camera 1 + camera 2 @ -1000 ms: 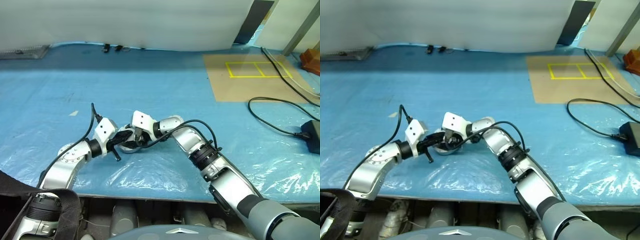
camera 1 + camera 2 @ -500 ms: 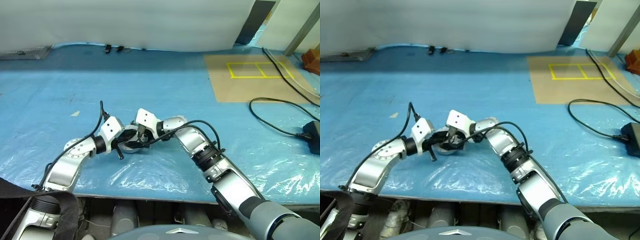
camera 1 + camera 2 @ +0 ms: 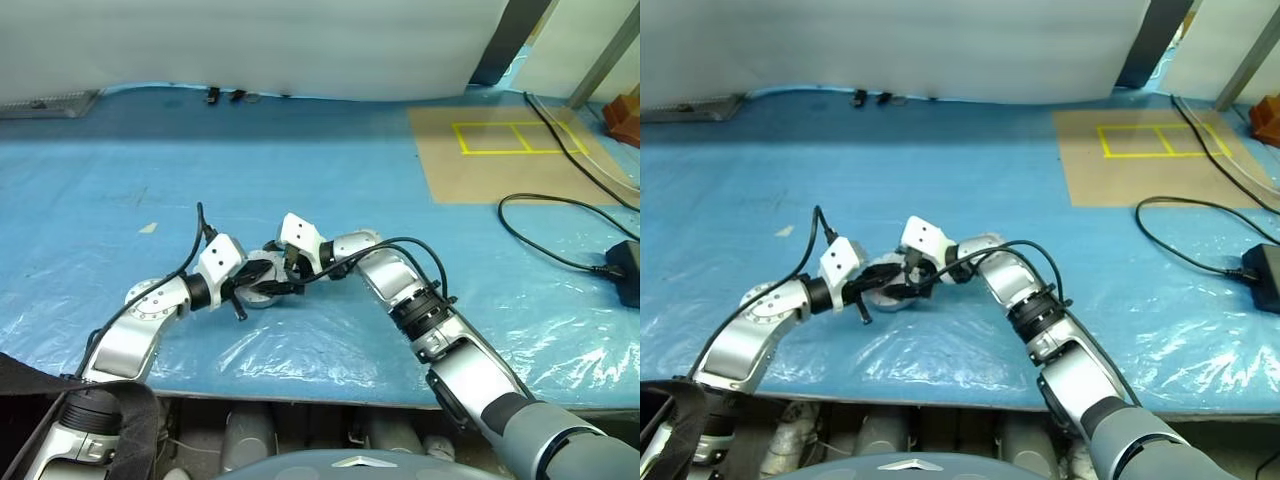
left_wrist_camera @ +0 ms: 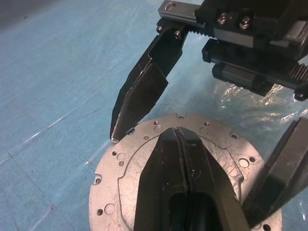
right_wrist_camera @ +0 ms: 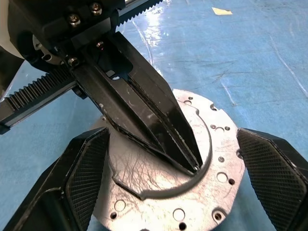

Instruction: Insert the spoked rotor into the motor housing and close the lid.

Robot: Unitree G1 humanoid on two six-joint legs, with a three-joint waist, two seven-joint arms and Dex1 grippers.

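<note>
Lid (image 5: 202, 159) lies plain face up on the blue sheet (image 3: 330, 180), near the table's front edge, at about 8 o'clock from the taped board (image 3: 500, 150). Left gripper (image 4: 180, 159) has its fingers pressed together, tips resting on the lid's centre. Right gripper (image 5: 183, 178) straddles the lid with fingers (image 5: 86, 173) spread wide, one at each side of the rim, clear of the metal.

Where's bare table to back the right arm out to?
Bare blue sheet runs between the grippers and the brown mat. Right side carries a black cable. Crowded spot: left gripper and right gripper around the lid.
</note>
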